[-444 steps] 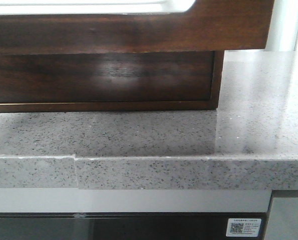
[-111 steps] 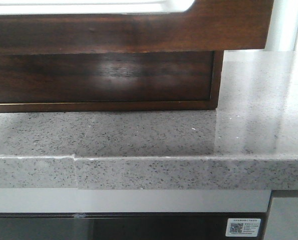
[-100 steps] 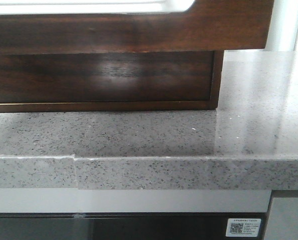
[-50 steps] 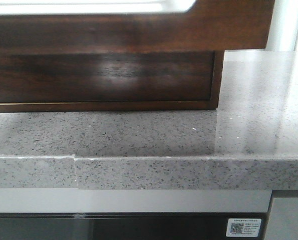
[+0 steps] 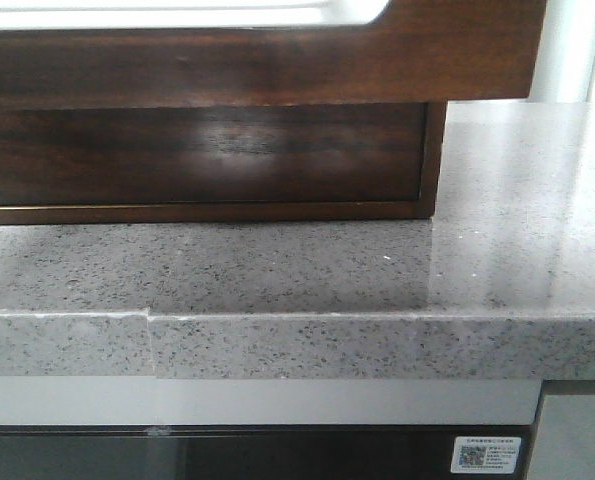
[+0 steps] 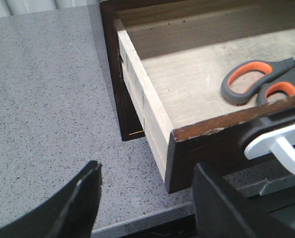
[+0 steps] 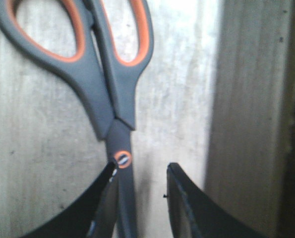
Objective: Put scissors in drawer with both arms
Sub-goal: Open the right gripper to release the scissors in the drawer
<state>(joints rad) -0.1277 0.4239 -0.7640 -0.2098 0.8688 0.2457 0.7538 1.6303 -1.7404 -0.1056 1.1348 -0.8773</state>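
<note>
The scissors point(image 6: 264, 83) lie flat on the pale wooden floor of the pulled-out drawer point(image 6: 152, 111), which stands on a speckled grey tabletop point(image 6: 48, 114). In the left wrist view only the grey handles with orange-lined loops show — the blades are cut off at the frame edge. The right wrist view looks straight down on the scissors point(image 7: 105, 79): their long axis runs from the handle loops at the far end of the frame to the orange-ringed pivot point(image 7: 122, 158) near the fingers, blades pointing toward the right gripper point(image 7: 140, 198) and largely hidden beneath it.

The right gripper's fingers are parted, one finger point(image 7: 105, 206) overlapping the blade by the pivot; whether it touches cannot be told. The left gripper point(image 6: 147, 203) hangs released, fingers wide apart, beside the drawer's front corner, near the white handle point(image 6: 276, 144).

From the front, the drawer's dark glossy front point(image 5: 257, 60) is set back from the stone edge. A small label with a QR code point(image 5: 487, 453) sits on the unit below — its print is too small to read.
</note>
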